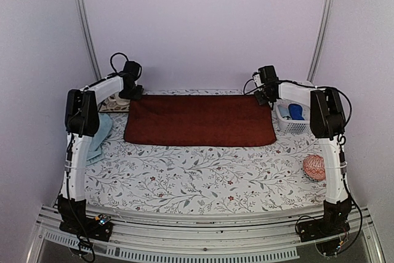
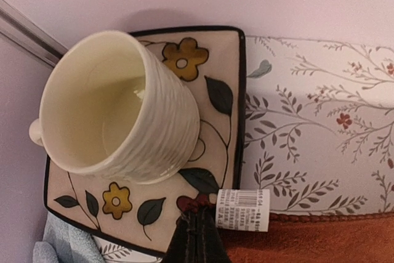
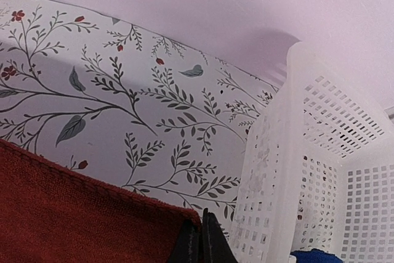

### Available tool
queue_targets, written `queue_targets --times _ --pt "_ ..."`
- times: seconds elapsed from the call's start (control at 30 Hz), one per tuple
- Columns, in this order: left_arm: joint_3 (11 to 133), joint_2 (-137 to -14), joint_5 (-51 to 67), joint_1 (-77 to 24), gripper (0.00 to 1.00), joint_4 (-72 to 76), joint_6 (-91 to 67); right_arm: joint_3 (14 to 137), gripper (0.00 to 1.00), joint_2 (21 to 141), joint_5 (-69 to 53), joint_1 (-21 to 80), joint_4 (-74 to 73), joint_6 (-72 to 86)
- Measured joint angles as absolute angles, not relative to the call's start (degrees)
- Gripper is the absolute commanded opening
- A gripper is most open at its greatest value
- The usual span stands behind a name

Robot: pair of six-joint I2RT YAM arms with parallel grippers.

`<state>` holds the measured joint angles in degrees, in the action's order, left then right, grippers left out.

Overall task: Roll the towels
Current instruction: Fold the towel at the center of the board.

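- Two tools are at work on one cloth: the left tool sits at the far-left corner of the maroon towel, and the right tool sits at its far-right corner.
- Both are closed tight. In each wrist view the dark fingertips meet at the towel's corner hem, so each appears to be pinching a corner.
- The maroon towel lies toward the back of the worktop, its far edge held up off the surface, with its long axis running left to right. Its whole body stretches from the tools toward the arm bases.
- As I judge it, the roll turns on that: the held far edge has to be brought toward the near edge, with both corners moving evenly.
- The pale blue towel lies bunched at the left edge, beneath the left arm and nearer that arm.
- The corners are crowded. A cup on a flowered plate stands just beside the left corner, and the white basket stands just beside the right one.
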<state>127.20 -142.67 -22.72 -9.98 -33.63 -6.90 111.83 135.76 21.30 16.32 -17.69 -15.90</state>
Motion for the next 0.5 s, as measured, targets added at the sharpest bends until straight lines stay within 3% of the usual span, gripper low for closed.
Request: queue_targets --times 0.27,0.5 --pt "106.65 -131.33 -21.04 -10.0 0.0 -30.17 -6.37 99.22 0.03 126.54 17.08 16.45 -17.82 -15.27" --pt "98.35 -123.35 -19.73 -10.13 0.0 -28.47 -6.44 91.31 0.03 119.26 13.65 16.45 -19.53 -13.91"
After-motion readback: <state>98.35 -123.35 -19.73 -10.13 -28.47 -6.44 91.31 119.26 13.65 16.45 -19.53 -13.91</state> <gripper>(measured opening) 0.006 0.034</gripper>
